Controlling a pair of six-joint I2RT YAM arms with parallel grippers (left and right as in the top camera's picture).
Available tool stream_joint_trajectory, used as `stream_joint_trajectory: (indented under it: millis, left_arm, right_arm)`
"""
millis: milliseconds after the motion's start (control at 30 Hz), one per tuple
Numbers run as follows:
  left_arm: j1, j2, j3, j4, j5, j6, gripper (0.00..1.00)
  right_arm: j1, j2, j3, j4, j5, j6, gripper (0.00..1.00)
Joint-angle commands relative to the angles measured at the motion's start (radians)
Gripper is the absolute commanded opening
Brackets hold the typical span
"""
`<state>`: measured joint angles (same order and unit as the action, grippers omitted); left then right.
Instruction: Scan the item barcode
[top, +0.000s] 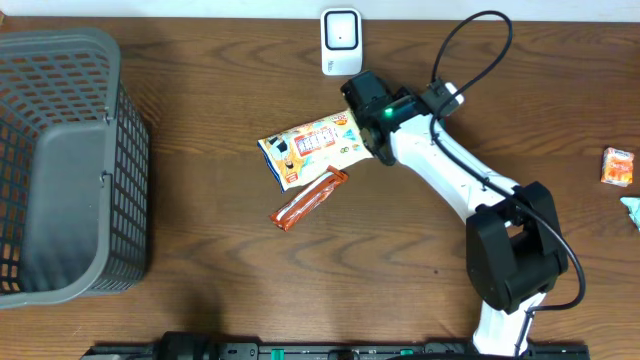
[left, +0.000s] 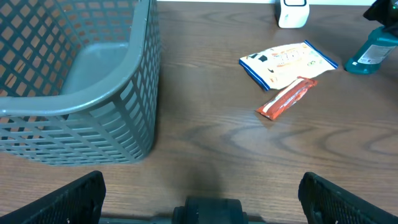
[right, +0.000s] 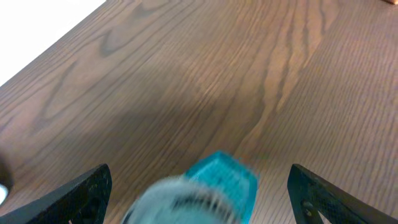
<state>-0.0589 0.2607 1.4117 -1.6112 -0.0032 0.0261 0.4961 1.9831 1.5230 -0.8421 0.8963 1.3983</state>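
A teal bottle with a pale label (right: 211, 186) stands blurred between the fingers of my right gripper (right: 199, 177). The fingers are open, with a gap on each side of the bottle. In the left wrist view the same bottle (left: 372, 51) stands at the far right beside the snack pouch. From overhead the right gripper (top: 362, 95) covers the bottle, just below the white barcode scanner (top: 341, 41). My left gripper (left: 202, 186) hangs wide open and empty over the near table edge.
A printed snack pouch (top: 315, 145) and an orange-red bar (top: 310, 200) lie mid-table. A grey mesh basket (top: 130, 150) fills the left side. A small orange pack (top: 618, 165) and a pale wrapper (top: 633, 208) sit at the right edge.
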Motion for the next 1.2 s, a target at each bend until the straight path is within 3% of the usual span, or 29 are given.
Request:
stream_joint_trajectory:
  millis: [0, 367, 800, 1033, 1167]
  left_arm:
    - [0.005, 0.004, -0.002, -0.076, -0.009, -0.001, 0.99]
    - [0.005, 0.004, -0.002, -0.076, -0.009, -0.001, 0.99]
    - [0.005, 0.004, -0.002, -0.076, -0.009, -0.001, 0.99]
    - [0.005, 0.004, -0.002, -0.076, -0.009, -0.001, 0.99]
    - [0.005, 0.004, -0.002, -0.076, -0.009, -0.001, 0.99]
  right_arm:
    - [-0.024, 0.0, 0.018, -0.003, 0.024, -0.033, 0.86]
    - [-0.041, 0.044, 0.018, 0.059, -0.05, -0.132, 0.83]
    - [-0.069, 0.085, 0.018, 0.064, -0.126, -0.168, 0.36]
    - [-0.071, 0.107, 0.018, 0.069, -0.179, -0.185, 0.01]
    - [-0.072, 0.104, 0.034, 0.068, -0.217, -0.251, 0.01]
